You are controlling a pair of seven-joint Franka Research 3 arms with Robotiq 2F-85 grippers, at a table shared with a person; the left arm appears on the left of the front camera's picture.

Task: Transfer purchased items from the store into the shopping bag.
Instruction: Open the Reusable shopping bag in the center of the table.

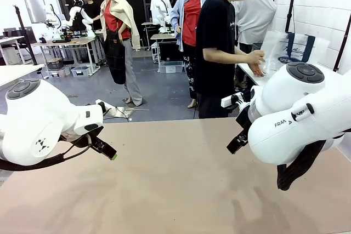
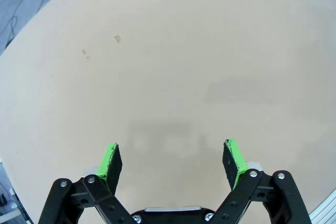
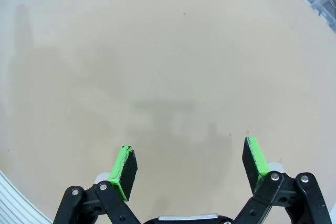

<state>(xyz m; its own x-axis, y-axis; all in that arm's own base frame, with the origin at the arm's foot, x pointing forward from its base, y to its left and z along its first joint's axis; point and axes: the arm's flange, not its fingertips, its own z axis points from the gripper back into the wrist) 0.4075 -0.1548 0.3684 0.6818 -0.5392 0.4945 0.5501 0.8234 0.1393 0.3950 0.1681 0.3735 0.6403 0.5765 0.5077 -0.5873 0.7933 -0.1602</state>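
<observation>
the shopping bag (image 1: 299, 47) is partly hidden low down behind the right arm (image 1: 299, 110).

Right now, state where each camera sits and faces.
Front: robot's side, facing across the table to the person by the shopping bag; left arm, right arm show.
Left wrist: on wrist, looking along open left gripper onto table.
Right wrist: likewise, along open right gripper.
Shared by both wrist views: the table.
</observation>
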